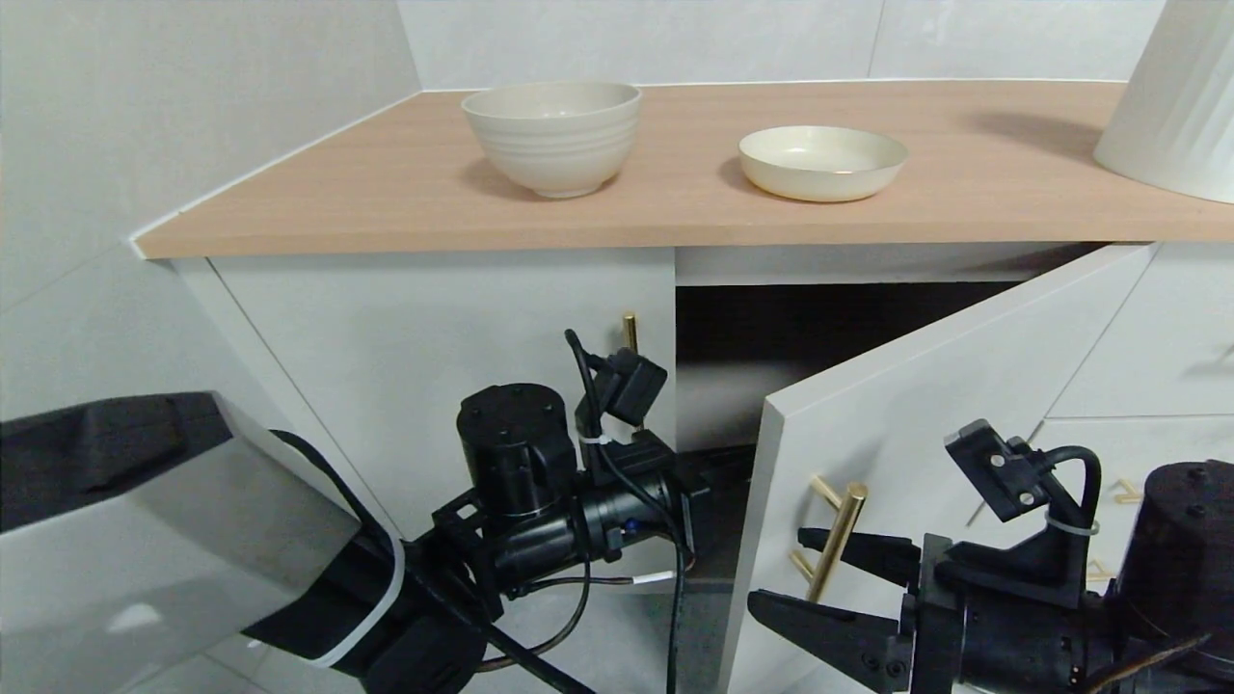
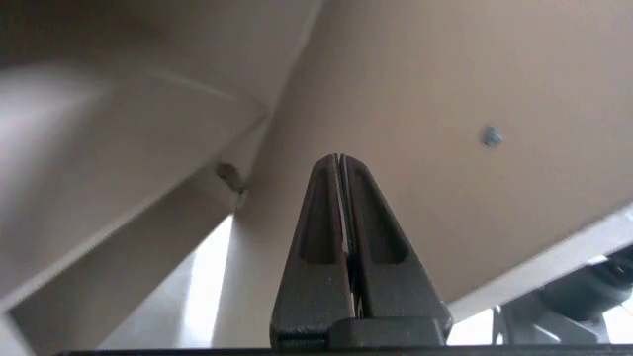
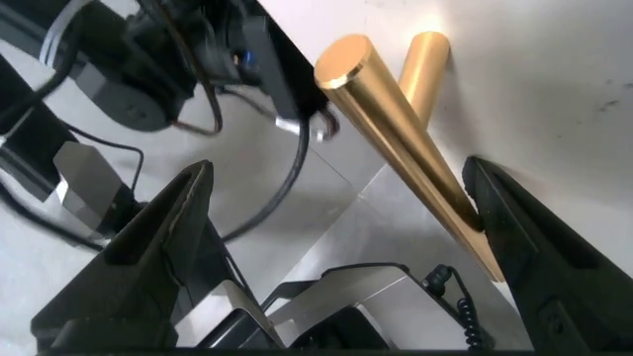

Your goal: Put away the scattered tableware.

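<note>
- One bowl [image 1: 551, 135], cream, ribbed, upright on the counter [image 1: 337, 207], toward its left end.
- One dish [image 1: 822, 162], cream, shallow, upright on the same counter, right of the bowl and well apart from it.
- One white ribbed vessel [image 1: 1176, 106] at the counter's far right, cut by the frame edge.
- Two doors below the counter: left door [image 1: 434, 347] closed, right door [image 1: 925, 386] swung open toward the robot, dark cupboard space between them.
- Two gold bar handles: a short length of one [image 1: 630, 333] at the closed door's edge, the other, the handle [image 1: 837, 540], on the open door's face.
- Right claw [image 1: 776, 571] low in front of the open door, spread wide, one finger to each side of the handle.
- From the right wrist: handle [image 3: 396, 138] slanting across the gap of the right claw [image 3: 336, 173], its far end close against one finger [image 3: 514, 237]; actual contact impossible to tell. Nothing pinched.
- Left claw [image 2: 338, 227] pressed fully together, tips meeting in a thin seam, nothing between them.
- From the left wrist: pale panels beyond the tips, with one small screw head [image 2: 490, 135] in the panel.
- In the head view, left arm low at the edge of the closed door, reaching toward the dark opening.
</note>
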